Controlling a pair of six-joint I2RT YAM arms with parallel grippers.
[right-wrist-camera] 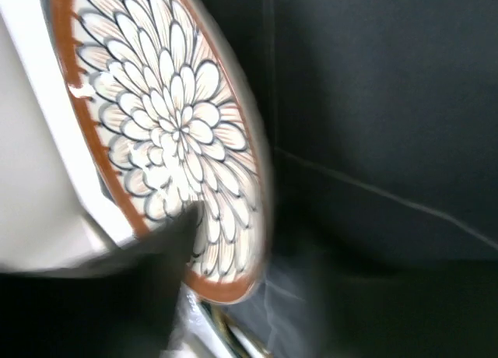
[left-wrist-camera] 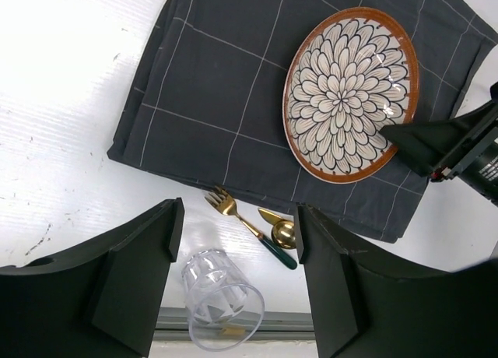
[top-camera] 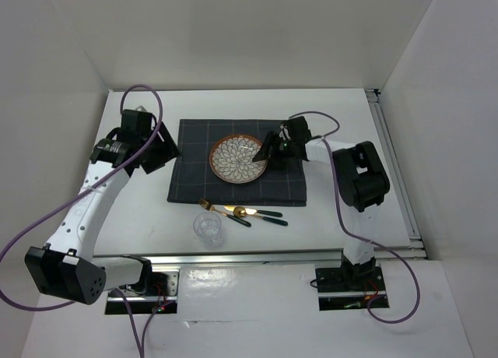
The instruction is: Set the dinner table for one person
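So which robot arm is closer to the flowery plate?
Right. The right arm's fingers are at the plate's right rim, touching or nearly so. The left arm's fingers hover open, away from the plate, past the placemat's left edge.

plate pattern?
Plate: white petals outlined dark, rust rim; best in left wrist view.
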